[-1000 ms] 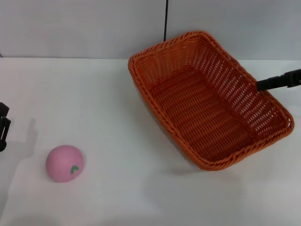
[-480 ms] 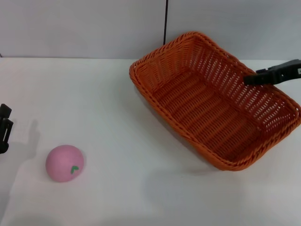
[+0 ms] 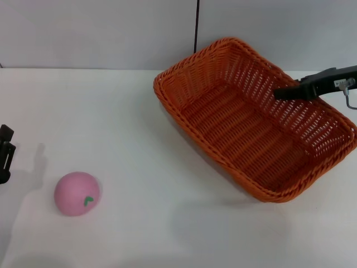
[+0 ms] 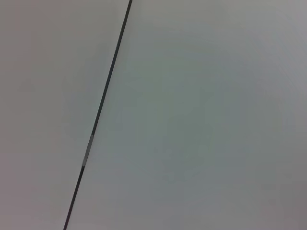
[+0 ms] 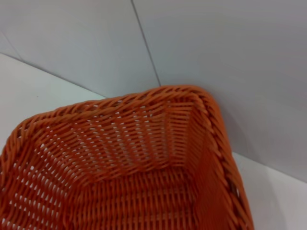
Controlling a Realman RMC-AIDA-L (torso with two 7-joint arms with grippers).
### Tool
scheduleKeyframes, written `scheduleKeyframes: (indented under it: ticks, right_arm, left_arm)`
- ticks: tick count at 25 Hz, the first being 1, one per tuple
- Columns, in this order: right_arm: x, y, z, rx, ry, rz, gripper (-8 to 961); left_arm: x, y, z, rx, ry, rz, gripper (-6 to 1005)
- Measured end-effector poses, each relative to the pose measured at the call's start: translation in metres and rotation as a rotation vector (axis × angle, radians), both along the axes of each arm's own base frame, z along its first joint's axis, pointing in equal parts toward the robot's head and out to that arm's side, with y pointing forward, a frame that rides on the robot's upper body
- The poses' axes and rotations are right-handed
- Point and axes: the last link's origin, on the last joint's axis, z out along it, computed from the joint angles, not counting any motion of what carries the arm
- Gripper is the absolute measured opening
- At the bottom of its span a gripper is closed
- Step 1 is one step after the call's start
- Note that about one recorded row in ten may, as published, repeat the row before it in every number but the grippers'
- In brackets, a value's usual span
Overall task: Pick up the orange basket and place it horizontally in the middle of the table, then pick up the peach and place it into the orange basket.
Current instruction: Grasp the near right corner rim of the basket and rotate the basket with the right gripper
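Observation:
The orange basket lies diagonally on the white table, right of centre, with its open side up and nothing inside. My right gripper reaches in from the right and hovers over the basket's far long side, by the rim. In the right wrist view the basket fills the lower part, showing its inner weave and one corner. The pink peach rests on the table at the front left, far from the basket. My left gripper is parked at the table's left edge, just behind the peach.
A grey wall with a dark vertical seam stands behind the table. The left wrist view shows only that wall and its seam. White tabletop stretches between the peach and the basket.
The basket turned slightly a second ago, shifting right, and has stayed still since. My right gripper has slid left along the far rim. The peach has not moved.

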Motion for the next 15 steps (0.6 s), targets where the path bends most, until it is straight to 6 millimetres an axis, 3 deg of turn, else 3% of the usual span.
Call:
scheduleKeyframes:
  ticks: [4, 12, 15]
  right_arm:
    - [0.0009, 0.0005, -0.0012, 0.006, -0.005, -0.003, 492]
    - [0.0013, -0.0016, -0.0029, 0.007, -0.016, 0.053, 245]
    - [-0.0007, -0.0029, -0.0034, -0.005, -0.027, 0.094, 196]
  left_arm:
    - [-0.0002, -0.002, 0.0011, 0.005, -0.001, -0.002, 527]
    - [0.0005, 0.0005, 0.0028, 0.007, 0.005, -0.012, 528]
    - [0.0003, 0.0008, 0.0031, 0.008, 0.007, -0.012, 528]
